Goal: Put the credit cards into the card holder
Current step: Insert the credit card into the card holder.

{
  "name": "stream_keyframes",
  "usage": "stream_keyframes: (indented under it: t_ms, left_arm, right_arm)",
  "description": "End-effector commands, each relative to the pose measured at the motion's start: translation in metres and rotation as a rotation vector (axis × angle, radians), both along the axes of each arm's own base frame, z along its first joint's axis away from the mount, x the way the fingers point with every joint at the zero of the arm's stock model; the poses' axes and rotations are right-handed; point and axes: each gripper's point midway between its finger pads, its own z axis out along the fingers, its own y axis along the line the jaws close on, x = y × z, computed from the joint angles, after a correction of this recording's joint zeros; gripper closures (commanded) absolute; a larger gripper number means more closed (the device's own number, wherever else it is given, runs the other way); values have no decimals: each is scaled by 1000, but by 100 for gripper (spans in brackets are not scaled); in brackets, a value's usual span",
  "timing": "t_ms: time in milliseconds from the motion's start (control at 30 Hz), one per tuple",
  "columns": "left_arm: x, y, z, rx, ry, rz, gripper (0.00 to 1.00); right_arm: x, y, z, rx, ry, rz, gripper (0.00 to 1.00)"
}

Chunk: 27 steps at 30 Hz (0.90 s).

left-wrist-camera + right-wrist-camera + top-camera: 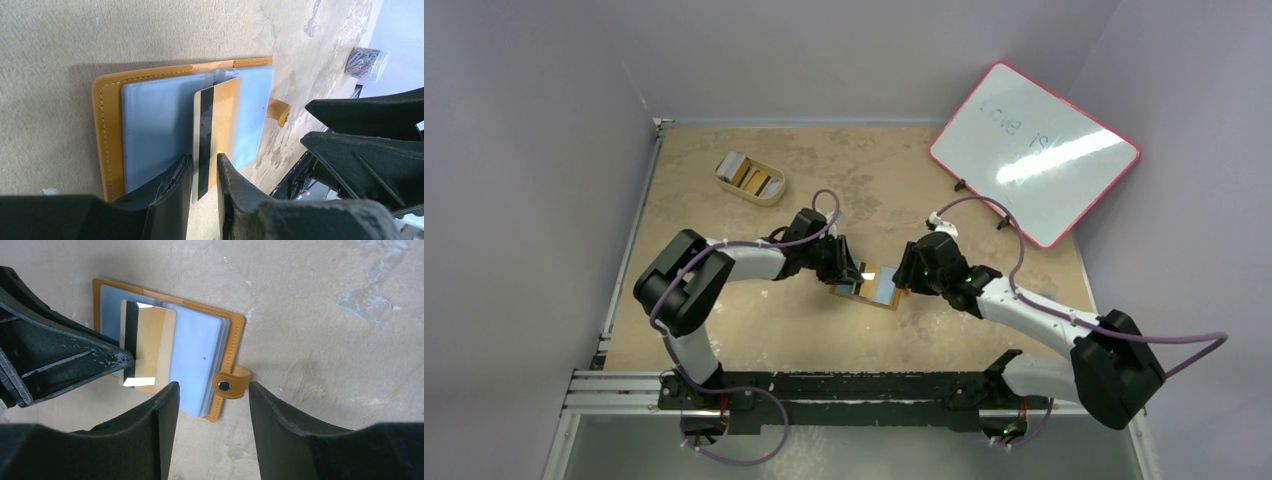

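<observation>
The card holder (871,290) lies open on the table at centre, with an orange-tan cover (102,130) and pale blue pockets (197,350). Its snap tab (231,384) sticks out at one side. My left gripper (204,165) is part open around the lower end of a gold-brown credit card (222,115) with a black stripe. The card lies tilted over the pockets, top end at the holder's far edge. The card also shows in the right wrist view (152,345). My right gripper (210,390) is open and empty, just above the table beside the snap tab.
A cream oval tray (749,178) holding more cards stands at the back left. A red-framed whiteboard (1034,150) leans at the back right. A clear jar of paper clips (367,62) stands beyond the holder. The two grippers (879,272) face each other closely over the holder.
</observation>
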Motion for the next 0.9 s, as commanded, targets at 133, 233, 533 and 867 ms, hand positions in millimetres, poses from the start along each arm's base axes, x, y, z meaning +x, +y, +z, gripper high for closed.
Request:
stream_keyframes:
  t_ms: [133, 233, 533, 867]
  left_arm:
    - [10, -6, 2, 69, -57, 4, 80]
    - [7, -10, 1, 74, -57, -8, 80]
    - [1, -14, -2, 92, -67, -25, 84]
    - [3, -15, -2, 116, -64, -44, 93]
  right_arm:
    - [-1, -5, 1, -5, 39, -58, 41]
    - [1, -2, -6, -3, 39, -53, 37]
    - [-3, -18, -25, -74, 82, -120, 47]
    - [1, -36, -29, -154, 69, -179, 64]
